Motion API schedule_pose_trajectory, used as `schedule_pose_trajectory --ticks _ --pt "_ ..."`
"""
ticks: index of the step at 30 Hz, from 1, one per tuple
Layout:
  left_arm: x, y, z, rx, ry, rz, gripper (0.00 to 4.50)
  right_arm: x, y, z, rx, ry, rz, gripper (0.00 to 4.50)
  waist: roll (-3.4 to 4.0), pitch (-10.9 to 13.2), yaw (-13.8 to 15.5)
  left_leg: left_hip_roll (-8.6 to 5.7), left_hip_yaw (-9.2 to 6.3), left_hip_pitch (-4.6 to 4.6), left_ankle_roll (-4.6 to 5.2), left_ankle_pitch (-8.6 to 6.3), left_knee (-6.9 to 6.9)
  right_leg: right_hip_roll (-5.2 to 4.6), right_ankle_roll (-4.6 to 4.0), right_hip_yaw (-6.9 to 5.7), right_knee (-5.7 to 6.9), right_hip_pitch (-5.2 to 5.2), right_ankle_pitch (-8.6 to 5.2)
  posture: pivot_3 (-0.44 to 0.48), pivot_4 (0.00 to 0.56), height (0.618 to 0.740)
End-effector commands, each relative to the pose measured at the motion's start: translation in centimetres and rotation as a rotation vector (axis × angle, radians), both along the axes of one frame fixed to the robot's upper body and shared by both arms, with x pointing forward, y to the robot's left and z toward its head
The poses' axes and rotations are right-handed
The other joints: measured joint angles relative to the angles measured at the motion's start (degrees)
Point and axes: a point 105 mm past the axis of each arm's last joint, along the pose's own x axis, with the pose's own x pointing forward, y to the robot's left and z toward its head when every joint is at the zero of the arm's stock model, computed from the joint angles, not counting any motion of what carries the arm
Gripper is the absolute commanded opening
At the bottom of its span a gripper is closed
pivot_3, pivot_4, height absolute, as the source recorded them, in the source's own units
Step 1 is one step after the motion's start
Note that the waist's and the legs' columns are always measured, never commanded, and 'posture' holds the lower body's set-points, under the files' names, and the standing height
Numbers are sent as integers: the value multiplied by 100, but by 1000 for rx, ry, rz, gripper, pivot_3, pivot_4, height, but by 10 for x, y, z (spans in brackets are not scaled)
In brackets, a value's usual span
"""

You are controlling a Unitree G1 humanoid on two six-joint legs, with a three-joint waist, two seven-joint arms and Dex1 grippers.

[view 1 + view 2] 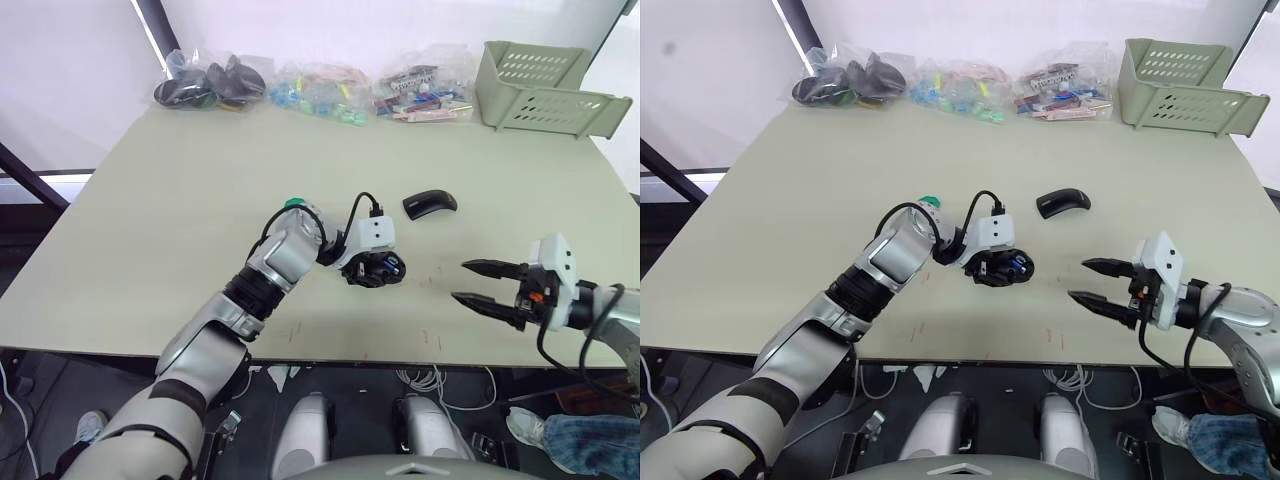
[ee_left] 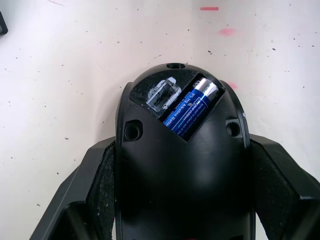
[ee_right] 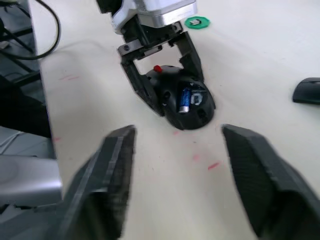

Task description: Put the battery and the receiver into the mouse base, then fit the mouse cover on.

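Observation:
My left gripper [image 1: 370, 272] is opening around the black mouse base [image 2: 180, 165], letting it go at the middle of the table with its open underside facing up and toward my right gripper. The blue battery [image 2: 192, 107] lies in the base's compartment. Beside it a silver-grey rectangular piece [image 2: 163, 95] sits in a slot; I cannot tell whether that is the receiver. The glossy black mouse cover [image 1: 429, 204] lies on the table behind and to the right of the base. My right gripper [image 1: 462, 281] is open and empty, a hand's width right of the base and pointing at it.
A flat green disc [image 1: 293, 203] lies just behind my left forearm. Clear bags of parts [image 1: 320, 85] line the table's back edge, and a green basket [image 1: 545, 88] stands at the back right. The table's front edge [image 1: 330, 352] is close below both grippers.

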Motion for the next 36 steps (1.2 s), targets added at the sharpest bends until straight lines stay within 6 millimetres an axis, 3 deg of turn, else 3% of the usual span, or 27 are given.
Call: schedule_pose_trajectory --ticks 1,3,7,15,21,28,36 --pt "6 12 -16 54 -2 52 4213 -5 -5 15 -9 -51 0 4500 -1 1 -7 3 0 -1 0 0 0 -2 0 4 0 0 0 0 150 740" --pt "6 10 -12 26 2 47 4457 -6 -7 14 -10 -48 -3 4500 -6 5 -6 2 -1 -3 0 0 0 -3 1 5 -1 0 0 0 150 740" --pt "4 8 1 -31 1 33 4457 -9 -11 14 -13 -50 -7 4500 -10 18 -1 -10 6 -13 3 -3 -5 -1 0 4 -3 -9 -1 0 150 740" --pt "-6 28 47 -173 -25 13 4457 -10 -19 18 -1 -64 -36 4500 -3 111 -30 -3 11 -42 3 -3 -6 16 -1 -1 -2 -33 0 0 150 740" --pt "-27 42 72 -303 25 53 4457 -10 -21 16 11 -73 -52 4500 1 117 -6 -4 3 -86 3 -3 -2 19 15 -14 -2 -61 11 0 150 740" --pt "-29 72 86 -416 -6 212 4457 -1 -20 24 29 -136 -81 4500 -1 124 -23 -5 -1 -84 3 -3 10 20 24 -18 3 -60 4 0 150 740" --pt "-24 140 87 -552 -96 571 4457 2 -22 32 68 -226 -115 4500 -1 130 -18 21 4 -81 3 -3 17 27 20 -18 10 -59 14 0 150 740"
